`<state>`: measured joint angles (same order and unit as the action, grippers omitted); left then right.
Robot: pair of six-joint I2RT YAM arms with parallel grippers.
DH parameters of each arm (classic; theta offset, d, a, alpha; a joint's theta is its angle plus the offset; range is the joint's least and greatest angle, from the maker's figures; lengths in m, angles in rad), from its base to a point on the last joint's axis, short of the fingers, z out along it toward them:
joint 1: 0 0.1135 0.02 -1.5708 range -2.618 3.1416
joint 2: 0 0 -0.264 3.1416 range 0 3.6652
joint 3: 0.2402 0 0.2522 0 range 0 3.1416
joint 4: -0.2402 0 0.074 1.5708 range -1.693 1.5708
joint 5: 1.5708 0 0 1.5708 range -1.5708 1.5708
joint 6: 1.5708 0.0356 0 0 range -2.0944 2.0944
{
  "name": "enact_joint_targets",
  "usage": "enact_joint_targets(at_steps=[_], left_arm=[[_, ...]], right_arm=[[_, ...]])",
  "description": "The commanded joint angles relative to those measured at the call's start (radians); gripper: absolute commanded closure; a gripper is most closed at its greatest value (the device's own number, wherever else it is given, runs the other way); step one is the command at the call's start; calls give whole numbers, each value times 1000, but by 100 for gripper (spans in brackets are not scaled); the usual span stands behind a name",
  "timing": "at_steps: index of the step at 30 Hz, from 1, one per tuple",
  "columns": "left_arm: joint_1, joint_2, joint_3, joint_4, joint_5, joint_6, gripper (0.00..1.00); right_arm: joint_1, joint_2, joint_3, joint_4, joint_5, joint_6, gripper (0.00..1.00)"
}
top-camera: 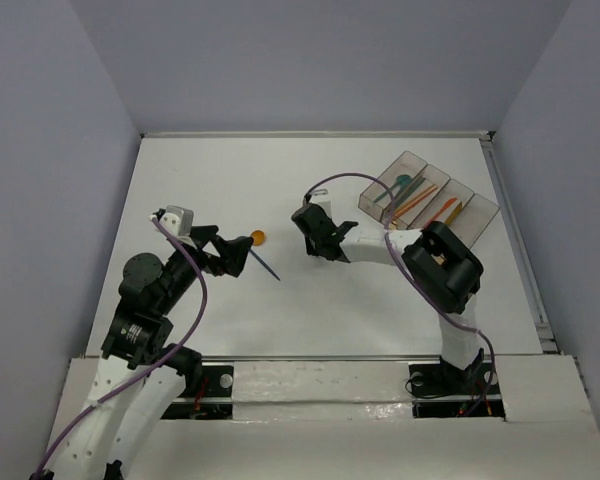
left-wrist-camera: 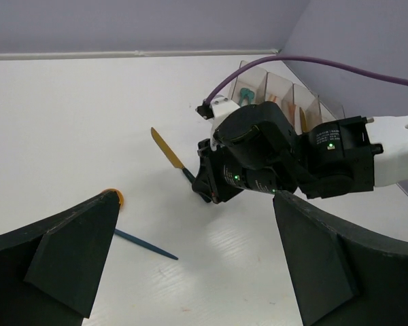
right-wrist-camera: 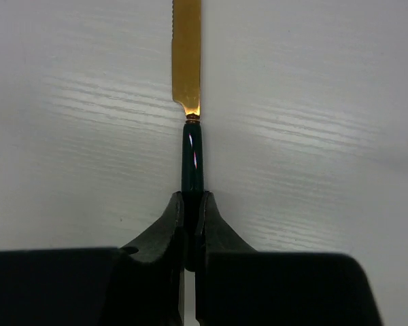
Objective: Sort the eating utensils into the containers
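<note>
My right gripper [right-wrist-camera: 192, 200] is shut on the dark green handle of a knife [right-wrist-camera: 188, 61] with an orange-gold blade, held just above the white table. It also shows in the left wrist view [left-wrist-camera: 166, 152], sticking out of the right gripper [top-camera: 306, 220]. A spoon [top-camera: 259, 238] with an orange bowl and a thin dark blue handle [left-wrist-camera: 144, 245] lies on the table beside my open, empty left gripper [top-camera: 230, 248]. The containers [top-camera: 430, 198], four joined smoky-grey bins at the far right, hold several teal, orange and red-orange utensils.
The table [top-camera: 280, 170] is walled at the back and sides. The right arm [top-camera: 442, 265] reaches across the middle, with a purple cable [top-camera: 355, 180] looping over it. The right gripper body [left-wrist-camera: 258, 159] sits close in front of the left gripper [left-wrist-camera: 194, 231].
</note>
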<state>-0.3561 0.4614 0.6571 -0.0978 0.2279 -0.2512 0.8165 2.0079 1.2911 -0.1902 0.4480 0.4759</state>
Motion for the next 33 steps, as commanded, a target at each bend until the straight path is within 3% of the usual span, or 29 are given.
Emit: enact_joint_targets(at_steps=[1,4,9,13,17,23,33], left_arm=[[14,-10,30,37,10,3,1],[14,-12,32,36,7,4,1],[14,-12,30,33,5,6,1],[14,-26,32,35,5,4,1],[14,-33,30,41,14,4,1],[14,-30,29,44,30,3,1],[14,-26,30,46,39,3,1]], right_arm=[[-11,-10,-87,-128,-11,21,100],[-22,-142,-170,59,-72,30,100],[-76,-391,-266,139,-9,53,100],[-195,-613,-381,176,-17,85,100],[-402,-785,-490,170,-28,84,100],[-638,-795,-503,120,-58,87,100],[-766,-670,-486,161,-95,93,100]])
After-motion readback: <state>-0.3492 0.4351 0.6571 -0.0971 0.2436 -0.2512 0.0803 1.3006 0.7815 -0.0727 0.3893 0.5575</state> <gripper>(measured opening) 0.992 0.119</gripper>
